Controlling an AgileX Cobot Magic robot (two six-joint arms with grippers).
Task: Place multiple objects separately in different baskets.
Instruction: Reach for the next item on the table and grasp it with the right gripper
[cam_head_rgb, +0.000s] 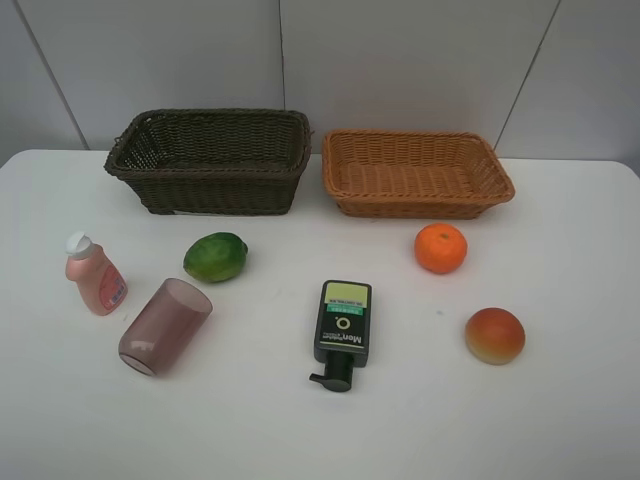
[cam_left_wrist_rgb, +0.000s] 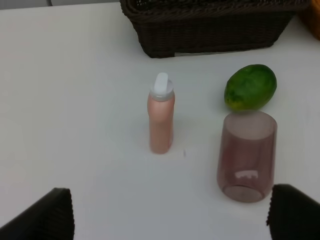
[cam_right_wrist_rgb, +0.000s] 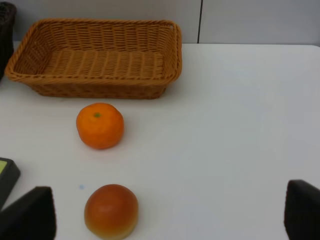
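Note:
On the white table lie six objects: a pink white-capped bottle standing at the left, a green round fruit, a purple cup on its side, a dark pump bottle lying flat, an orange and a red-yellow fruit. Behind them stand the dark brown basket and the light orange basket, both empty. My left gripper is open, short of the pink bottle and cup. My right gripper is open, short of the red-yellow fruit.
A grey panelled wall rises right behind the baskets. The two baskets stand side by side with a narrow gap between them. Neither arm shows in the exterior high view.

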